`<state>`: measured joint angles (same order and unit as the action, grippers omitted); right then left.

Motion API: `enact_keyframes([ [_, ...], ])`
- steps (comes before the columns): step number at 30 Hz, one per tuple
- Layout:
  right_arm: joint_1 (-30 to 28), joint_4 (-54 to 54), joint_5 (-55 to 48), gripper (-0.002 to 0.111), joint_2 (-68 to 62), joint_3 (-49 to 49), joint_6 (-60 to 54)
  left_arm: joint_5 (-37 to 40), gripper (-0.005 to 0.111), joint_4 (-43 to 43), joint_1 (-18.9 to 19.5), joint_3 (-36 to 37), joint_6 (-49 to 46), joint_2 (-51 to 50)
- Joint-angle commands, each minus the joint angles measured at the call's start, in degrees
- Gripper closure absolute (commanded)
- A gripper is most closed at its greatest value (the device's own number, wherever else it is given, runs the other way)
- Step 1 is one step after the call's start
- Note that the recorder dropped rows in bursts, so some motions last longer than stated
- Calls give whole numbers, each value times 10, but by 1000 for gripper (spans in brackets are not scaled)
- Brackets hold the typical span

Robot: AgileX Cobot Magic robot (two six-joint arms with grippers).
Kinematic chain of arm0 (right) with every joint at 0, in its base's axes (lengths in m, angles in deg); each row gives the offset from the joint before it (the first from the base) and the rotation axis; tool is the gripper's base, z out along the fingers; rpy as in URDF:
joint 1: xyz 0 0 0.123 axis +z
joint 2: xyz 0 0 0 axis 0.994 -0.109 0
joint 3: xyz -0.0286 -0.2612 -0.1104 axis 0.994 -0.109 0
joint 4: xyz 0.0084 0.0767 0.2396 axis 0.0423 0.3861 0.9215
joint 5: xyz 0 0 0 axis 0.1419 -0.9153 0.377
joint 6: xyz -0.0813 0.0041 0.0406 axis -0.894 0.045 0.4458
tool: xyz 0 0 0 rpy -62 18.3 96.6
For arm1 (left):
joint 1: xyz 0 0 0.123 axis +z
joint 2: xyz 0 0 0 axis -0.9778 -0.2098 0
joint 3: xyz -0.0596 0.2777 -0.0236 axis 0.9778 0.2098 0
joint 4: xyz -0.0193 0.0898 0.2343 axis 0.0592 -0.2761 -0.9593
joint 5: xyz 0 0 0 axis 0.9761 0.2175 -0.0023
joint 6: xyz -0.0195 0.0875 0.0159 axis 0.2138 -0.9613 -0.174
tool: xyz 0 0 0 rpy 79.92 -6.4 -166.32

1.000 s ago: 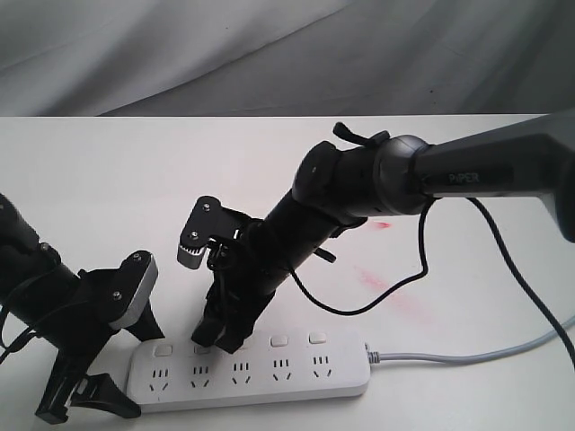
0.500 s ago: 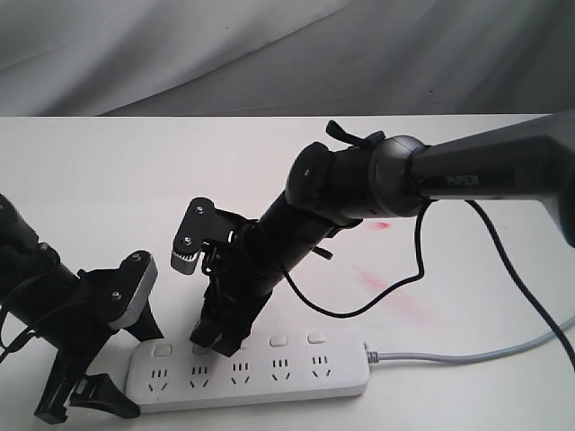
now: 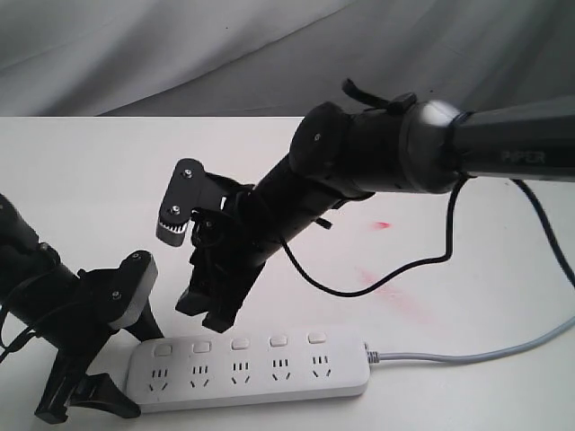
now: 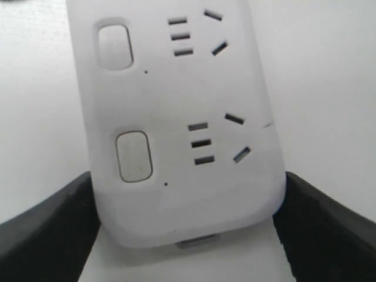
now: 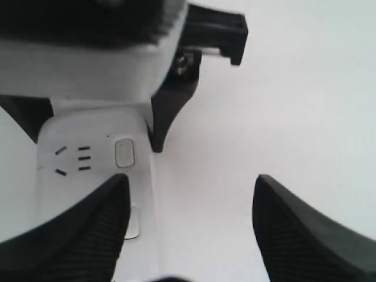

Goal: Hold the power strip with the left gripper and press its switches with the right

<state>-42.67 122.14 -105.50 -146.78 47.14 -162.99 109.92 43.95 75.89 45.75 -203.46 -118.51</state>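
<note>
White tabletop [image 3: 81, 180] carries everything. In the exterior view the thick black right arm [image 3: 503, 162] reaches across it from 3 o'clock, sloping down toward 7 o'clock. The power strip [image 3: 269, 384] lies flat near the table's 6 o'clock edge, its long axis running 9 to 3 o'clock, and the grey cord [image 3: 422, 359] leaves at the 3 o'clock end. The left gripper [image 3: 135, 375] sits at the strip's 9 o'clock end. The left wrist view shows its 2 black fingers [image 4: 47, 235] pressed against the strip's 2 long edges, pinching it across its width. The right gripper [image 3: 205, 312] hangs above the strip and clear of it, its fingers spread wide and holding nothing. The 5 switches [image 3: 239, 344] run in 1 row along the strip's 12 o'clock edge, parallel to the long axis. The 2nd switch [image 3: 201, 346], counted from the held end, lies at 6 o'clock from the right fingertips, almost straight below them. The 1st lies at about 7 o'clock and the other 3 trail toward 4 o'clock. By my judgement a press calls for a short drop along 6 o'clock, and any switch further along calls for a shift down the strip's axis toward 3 o'clock.
</note>
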Motion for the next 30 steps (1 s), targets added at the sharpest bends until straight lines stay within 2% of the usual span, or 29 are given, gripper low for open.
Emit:
enact_keyframes([
  [1,-13,-9,-21,52,25,-3,-7,-13,64,-9,-3,3,-1,-1],
  [8,-57,15,-44,53,26,-32,-9,-13,64,-9,-3,3,-1,-1],
  [14,-53,74,-44,53,26,-59,-67,-13,64,-9,-3,3,-1,-1],
  [25,-50,76,23,53,26,-110,-76,-13,64,-9,-3,3,-1,-1],
  [30,-50,84,23,53,8,-110,-78,-13,64,-9,-3,3,-1,-1],
])
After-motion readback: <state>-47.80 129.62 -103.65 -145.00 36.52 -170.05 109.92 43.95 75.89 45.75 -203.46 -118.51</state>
